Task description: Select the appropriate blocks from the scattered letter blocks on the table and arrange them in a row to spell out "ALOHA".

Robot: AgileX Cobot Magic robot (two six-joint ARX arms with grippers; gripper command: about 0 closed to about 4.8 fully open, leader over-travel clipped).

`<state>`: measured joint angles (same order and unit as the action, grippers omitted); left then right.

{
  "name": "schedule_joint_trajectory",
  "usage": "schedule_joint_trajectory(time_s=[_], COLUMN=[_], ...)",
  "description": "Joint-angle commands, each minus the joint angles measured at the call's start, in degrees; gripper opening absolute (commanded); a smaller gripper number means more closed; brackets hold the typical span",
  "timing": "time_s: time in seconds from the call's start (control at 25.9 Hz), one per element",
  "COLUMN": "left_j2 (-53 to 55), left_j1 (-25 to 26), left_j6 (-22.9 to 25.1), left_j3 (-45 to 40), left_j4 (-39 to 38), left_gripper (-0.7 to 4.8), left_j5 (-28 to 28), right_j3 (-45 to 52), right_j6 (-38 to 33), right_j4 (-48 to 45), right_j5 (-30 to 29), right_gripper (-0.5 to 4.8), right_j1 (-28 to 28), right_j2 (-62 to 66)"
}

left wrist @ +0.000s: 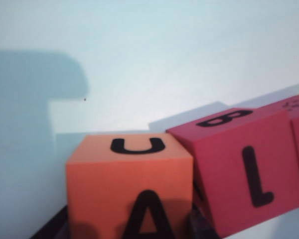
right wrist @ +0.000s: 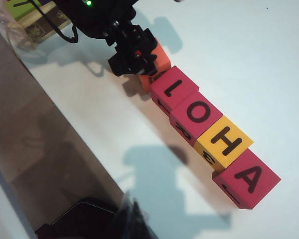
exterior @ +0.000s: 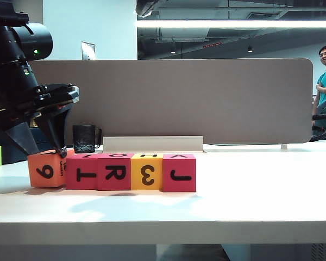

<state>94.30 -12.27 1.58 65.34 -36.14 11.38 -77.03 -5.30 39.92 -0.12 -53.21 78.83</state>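
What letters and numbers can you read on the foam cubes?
"9", "U", "A": orange foam cube
"T", "L", "B": first crimson foam cube
"R", "O": second crimson foam cube
"3", "H": yellow foam cube
"J", "A": last crimson foam cube
Small sideways print on the orange cube: too small to read.

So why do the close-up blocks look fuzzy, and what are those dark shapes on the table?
Left wrist view: orange block sits too near, soft-edged. Right wrist view: sharp letters, grey shadows on the table. Exterior view: left gripper dark against the lit background.

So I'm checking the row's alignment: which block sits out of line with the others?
The orange block at the row's left end, under the left gripper; it sits skewed, while the other four stand flush.
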Motion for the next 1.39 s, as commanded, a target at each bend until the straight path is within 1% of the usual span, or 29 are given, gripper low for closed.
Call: schedule_joint_trajectory(time_s=[0.04, 0.35, 0.46, 0.5, 0.54, 0.89, 1.12, 1.2, 1.31, 1.39], left_j2=[0.0, 0.0, -0.1, -0.1, -0.1, -2.6, -6.2, -7.2, -8.4, -9.4], left_j1=[-0.2, -0.1, -0.1, -0.1, -0.1, -0.1, -0.1, -0.1, -0.1, -0.1], left_j6=[-0.6, -0.6, -0.6, -0.6, -0.5, -0.5, 0.1, 0.1, 0.4, 1.2], left_j3=[0.0, 0.0, 0.0, 0.0, 0.0, 0.3, 4.7, 6.1, 7.5, 8.0], left_j4=[1.4, -0.1, -1.1, -1.4, -1.9, -2.4, -5.6, -5.8, -6.2, -7.2], left_gripper=[2.68, 2.88, 3.72, 3.94, 4.03, 4.03, 4.03, 4.01, 3.99, 3.95], left_j5=[0.5, 0.5, 0.5, 0.5, 0.5, 0.3, 0.2, -1.2, -4.8, -5.1], right_j3=[-0.4, -0.4, -0.4, -0.4, -0.4, -0.4, -0.3, -0.3, -0.3, -0.3], right_j6=[-0.3, -0.3, -0.3, -0.3, -0.3, -0.3, -0.3, -0.3, -0.3, -0.3], right_j4=[-0.8, -0.7, -0.7, -0.7, -0.7, -0.7, -0.8, -0.8, -0.6, -0.4], right_j5=[-0.1, 0.0, -0.1, -0.1, 0.0, 0.0, 0.3, 1.1, 1.6, 1.5], right_gripper=[-0.02, -0.01, -0.01, -0.01, -0.01, -0.01, -0.01, -0.01, -0.01, -0.02], right_j1=[-0.1, -0.1, -0.1, -0.1, -0.1, -0.1, 0.4, 1.2, 3.3, 4.9], right_j2=[-0.3, -0.3, -0.3, -0.3, -0.3, -0.3, 0.0, 0.5, 1.7, 2.6])
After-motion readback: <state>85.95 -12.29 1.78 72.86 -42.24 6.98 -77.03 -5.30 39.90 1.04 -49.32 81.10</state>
